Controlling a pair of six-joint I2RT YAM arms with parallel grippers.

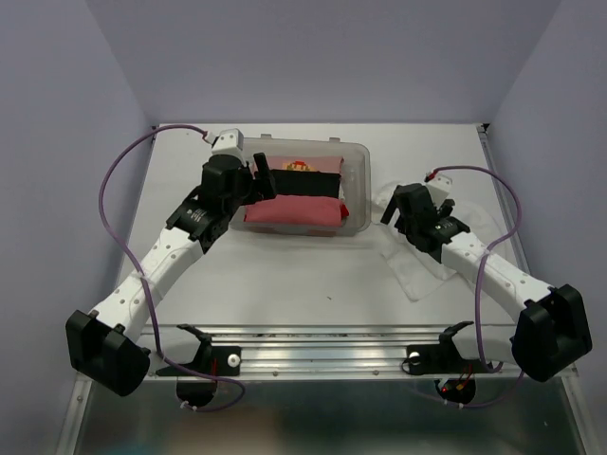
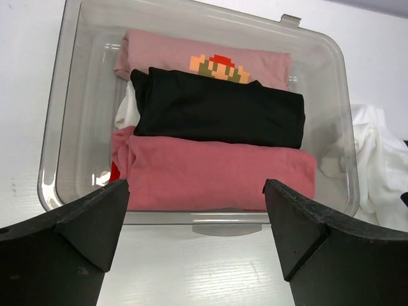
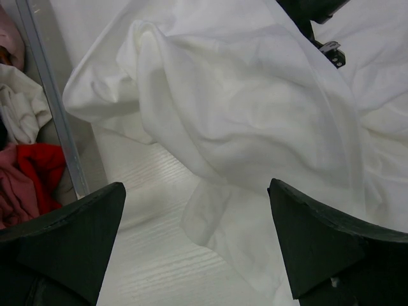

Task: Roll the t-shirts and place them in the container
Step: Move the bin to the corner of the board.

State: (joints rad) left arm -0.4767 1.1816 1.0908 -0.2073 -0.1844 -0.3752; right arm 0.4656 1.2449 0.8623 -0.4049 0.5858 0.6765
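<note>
Now | left hand (image 2: 194, 191) apart, tub (image 2: 54, 146) | right hand (image 3: 196, 188) apart over white t-shirt (image 3: 255, 108) | pale-pink t-shirt (image 2: 159, 54): pixel-figure print (image 2: 220, 67)

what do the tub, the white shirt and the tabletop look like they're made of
The tub looks like clear, glossy rigid plastic: the shirts show through its walls and its rim glints. The white t-shirt looks like thin, matte, soft cloth, perhaps cotton: it lies in loose folds and creases. The table looks white and matte with fine ribbed grain, perhaps laminate or painted wood.
</note>
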